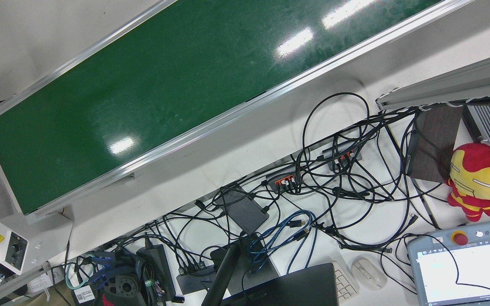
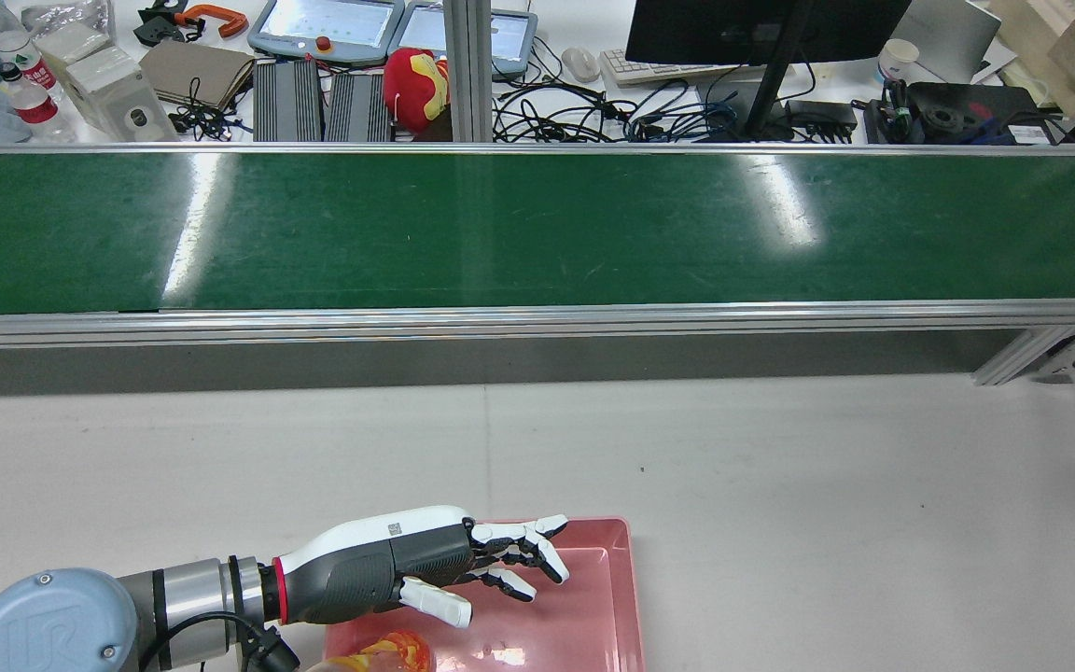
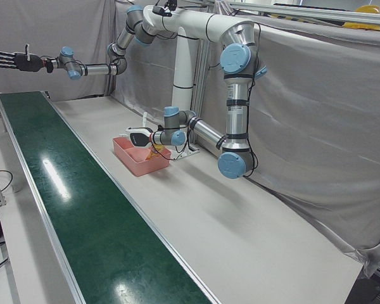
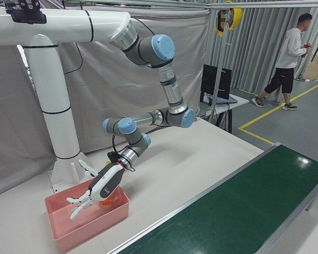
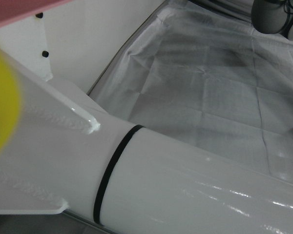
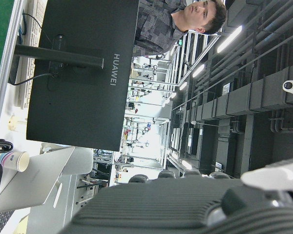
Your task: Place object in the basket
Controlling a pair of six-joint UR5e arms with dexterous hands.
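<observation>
A pink basket (image 2: 635, 597) stands on the white table in front of the left arm. An orange and yellow object (image 2: 397, 651) lies inside it at the near end, partly hidden by the forearm. My left hand (image 2: 463, 560) hovers low over the basket with its fingers spread and holds nothing; the right-front view shows the same left hand (image 4: 90, 198) just above the basket (image 4: 90, 233), with the object (image 4: 110, 201) behind it. My right hand (image 3: 9, 60) is raised high beyond the far end of the belt, fingers spread and empty.
A long green conveyor belt (image 2: 537, 229) with aluminium rails runs across the table beyond the basket. Behind it lie cables, a monitor (image 2: 761, 28), teach pendants and a red plush toy (image 2: 416, 89). A person (image 4: 291, 58) stands far off. The white arm pedestal (image 4: 55, 106) rises beside the basket.
</observation>
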